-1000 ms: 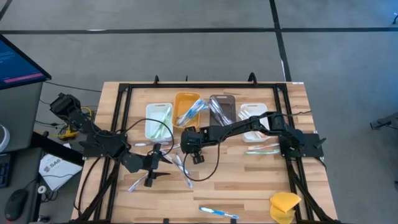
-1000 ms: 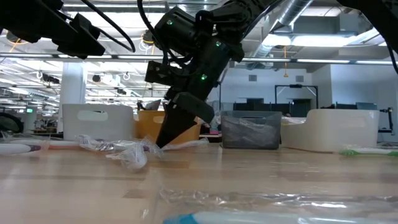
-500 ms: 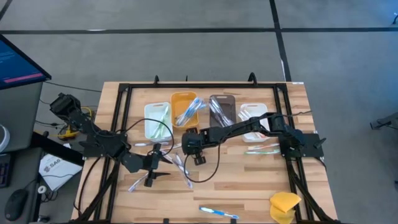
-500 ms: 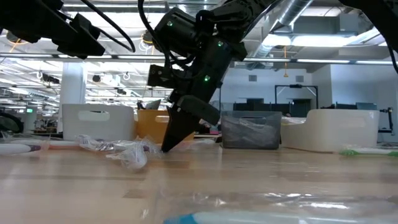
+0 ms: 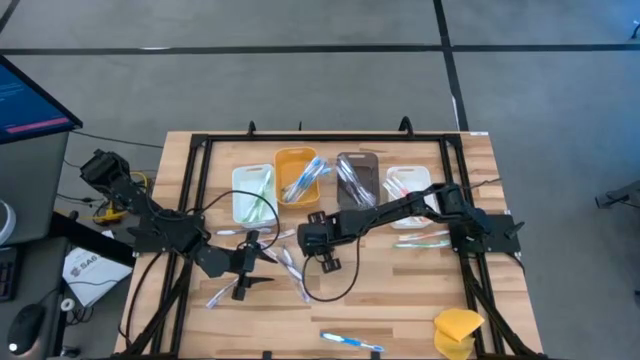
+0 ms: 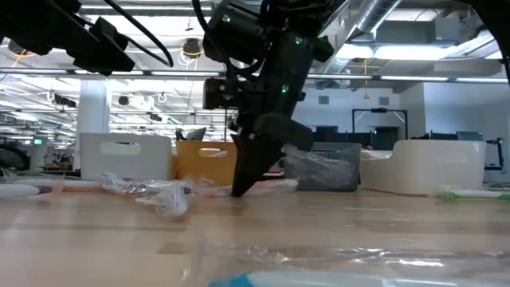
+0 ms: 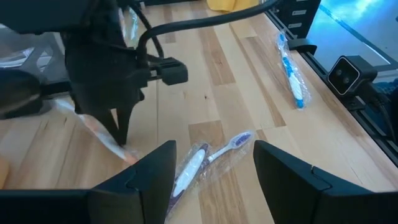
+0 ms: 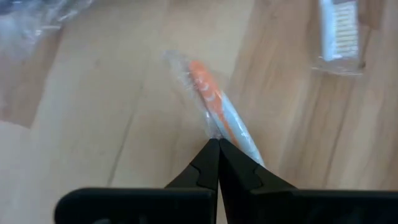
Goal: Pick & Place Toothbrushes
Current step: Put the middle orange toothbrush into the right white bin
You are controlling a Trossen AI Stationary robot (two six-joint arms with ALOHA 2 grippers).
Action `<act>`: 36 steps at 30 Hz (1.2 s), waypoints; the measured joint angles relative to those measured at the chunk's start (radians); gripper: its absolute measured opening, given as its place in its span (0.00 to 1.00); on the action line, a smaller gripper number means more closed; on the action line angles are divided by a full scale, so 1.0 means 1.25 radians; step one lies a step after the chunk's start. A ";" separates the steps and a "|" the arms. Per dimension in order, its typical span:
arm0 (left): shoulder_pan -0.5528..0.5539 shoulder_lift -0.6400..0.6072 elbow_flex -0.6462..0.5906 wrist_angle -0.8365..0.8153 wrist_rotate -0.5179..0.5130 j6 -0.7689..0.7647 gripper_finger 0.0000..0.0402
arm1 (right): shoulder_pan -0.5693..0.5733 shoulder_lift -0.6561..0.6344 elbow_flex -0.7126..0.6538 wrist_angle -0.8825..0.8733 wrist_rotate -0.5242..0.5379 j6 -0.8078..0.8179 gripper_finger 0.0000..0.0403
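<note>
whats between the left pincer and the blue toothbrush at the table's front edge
A wrapped purple-and-white toothbrush, in the left wrist view: it lies between the left pincer and the blue toothbrush.

Light: bright, even, from ceiling strips [image 6: 446, 78] in the low view.
Shadows: faint.
Blur: near desk [image 6: 263, 247] soft.

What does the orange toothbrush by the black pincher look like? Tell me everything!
The orange toothbrush is thin, with an orange end that fades into a pale blue-white part. It is sealed in a clear, crinkly plastic wrapper. It lies flat and slanted on the wooden table, near the middle. The right gripper is shut, with its dark tips pinching the wrapper at the pale end. Whether the tips also grip the brush inside cannot be seen.
</note>
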 joint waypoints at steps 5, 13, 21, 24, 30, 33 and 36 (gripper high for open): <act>0.000 0.000 0.000 0.000 0.000 0.000 0.52 | 0.020 -0.010 0.000 -0.021 0.009 0.022 0.00; 0.000 0.000 0.000 0.000 0.000 0.000 0.52 | 0.040 -0.011 0.001 -0.045 -0.009 0.084 0.00; 0.000 0.000 0.000 0.002 0.000 -0.001 0.52 | 0.037 -0.007 0.003 -0.044 -0.111 0.127 0.00; 0.000 0.000 0.000 0.002 0.000 -0.009 0.52 | 0.033 -0.007 0.004 -0.054 -0.109 0.143 0.00; 0.000 0.000 0.000 0.001 0.000 -0.013 0.52 | 0.040 -0.009 0.004 -0.064 -0.043 0.147 0.00; 0.000 0.000 0.000 0.000 0.000 -0.013 0.52 | 0.039 -0.009 0.005 -0.075 -0.039 0.154 0.00; 0.000 0.000 0.000 0.000 0.000 -0.013 0.52 | 0.039 -0.010 0.007 -0.091 -0.027 0.160 0.00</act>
